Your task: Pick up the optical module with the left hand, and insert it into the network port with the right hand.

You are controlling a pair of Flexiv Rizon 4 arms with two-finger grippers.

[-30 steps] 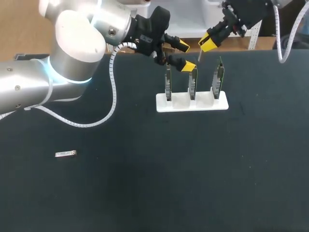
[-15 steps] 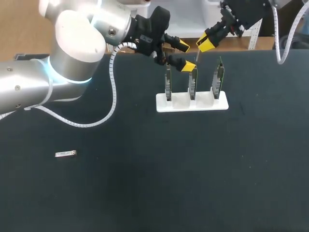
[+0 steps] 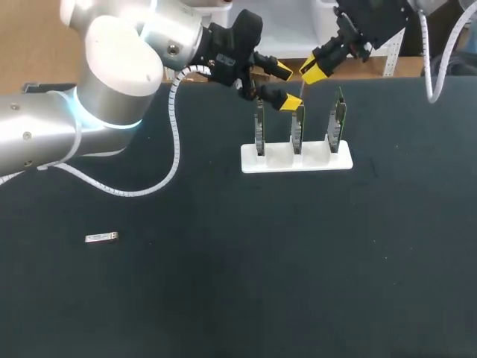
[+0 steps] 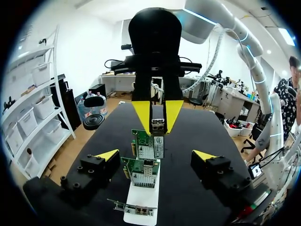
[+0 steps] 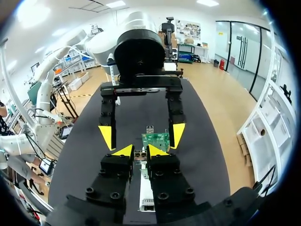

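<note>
At the far edge of the black table (image 3: 223,298), seen from overhead, the left gripper (image 3: 288,87) hovers, jaws spread, beside a white plastic rack (image 3: 268,159) holding three upright green circuit cards (image 3: 297,133). Left wrist view: the right gripper (image 4: 158,129) pinches a small silver optical module (image 4: 158,125) above the cards. Right wrist view: its yellow tips clamp the module.

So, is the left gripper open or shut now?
Open. The fingers of the left gripper stand wide apart in the left wrist view, touching nothing.
</note>
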